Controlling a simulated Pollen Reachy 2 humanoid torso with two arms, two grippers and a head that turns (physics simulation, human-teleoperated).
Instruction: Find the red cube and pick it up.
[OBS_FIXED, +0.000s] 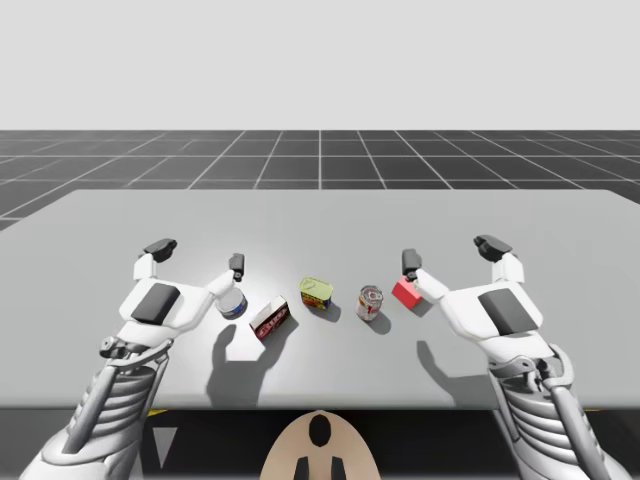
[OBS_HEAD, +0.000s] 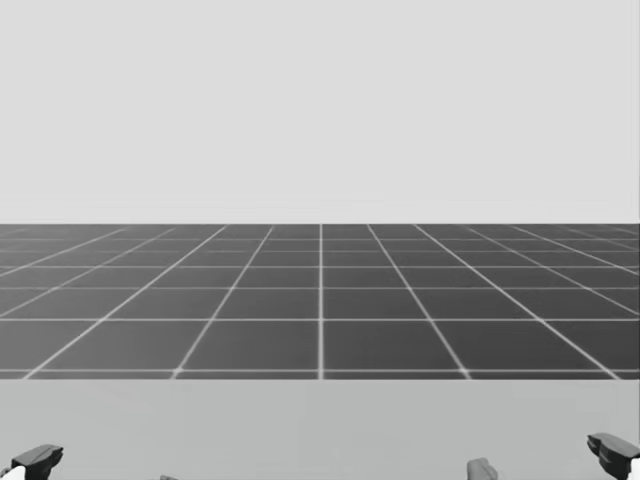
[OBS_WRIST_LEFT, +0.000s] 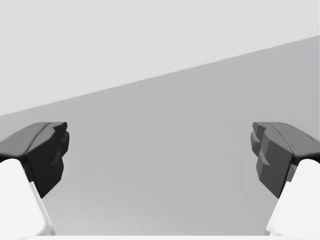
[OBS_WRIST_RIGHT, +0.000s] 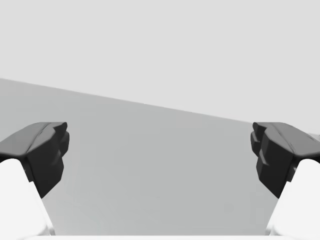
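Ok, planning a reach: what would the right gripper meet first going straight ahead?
Likely nothing: bare table stretches ahead of my right gripper, and the red cube sits off that line, beside its inner finger.

Shells of left arm (OBS_FIXED: 150, 305) and right arm (OBS_FIXED: 500, 310): smooth white, each with a dark grey oblong panel (OBS_FIXED: 157, 301) on top. Forearms (OBS_FIXED: 115, 395): grey ribbed sleeves, slim rods. On left gripper (OBS_FIXED: 198, 254) and right gripper (OBS_FIXED: 451, 253): white fingers, black faceted pads (OBS_WRIST_LEFT: 47, 150).
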